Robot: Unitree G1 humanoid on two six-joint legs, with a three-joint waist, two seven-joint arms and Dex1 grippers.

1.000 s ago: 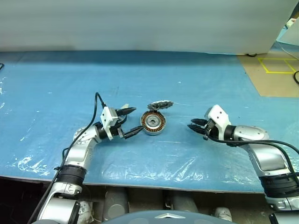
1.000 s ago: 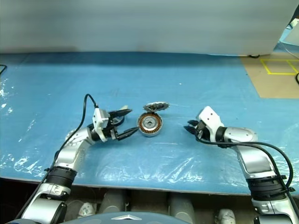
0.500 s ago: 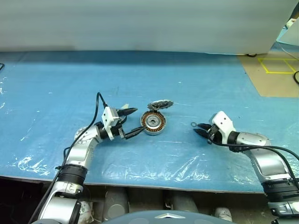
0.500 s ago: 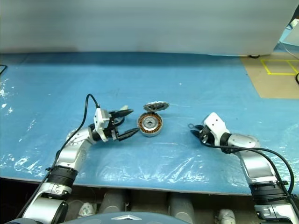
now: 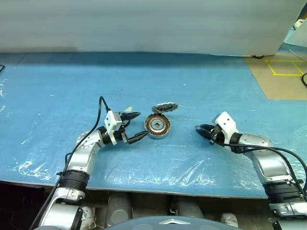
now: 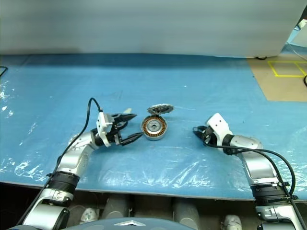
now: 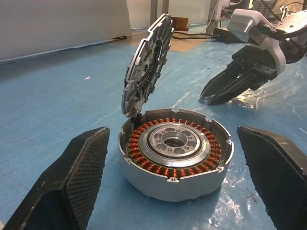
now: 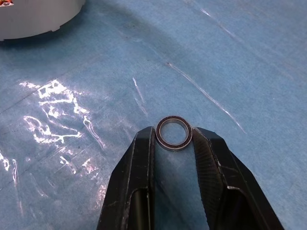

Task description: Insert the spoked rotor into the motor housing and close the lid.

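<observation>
The motor housing [image 5: 158, 125], a round ring with copper windings around a silver centre, lies flat on the blue sheet. The lid stands tilted on edge at the housing's far rim. My left gripper [image 5: 142, 124] is open and level just left of the housing, one finger [image 7: 72, 182] to each side of it without touching. To the housing's right, my right gripper [image 5: 198, 128] is low over the sheet, shut on a small dark-edged metal ring [image 8: 173, 132] pinched at its fingertips.
A blue plastic-covered sheet [image 5: 158, 72] spreads over the table, with its front edge [image 5: 158, 181] close to me. Brown floor with yellow tape [image 5: 283, 67] lies at the far right. A pale wall runs along the back.
My right arm has sunk a little toward the sheet, still pinching the small ring. The left gripper, housing and lid have not moved.
</observation>
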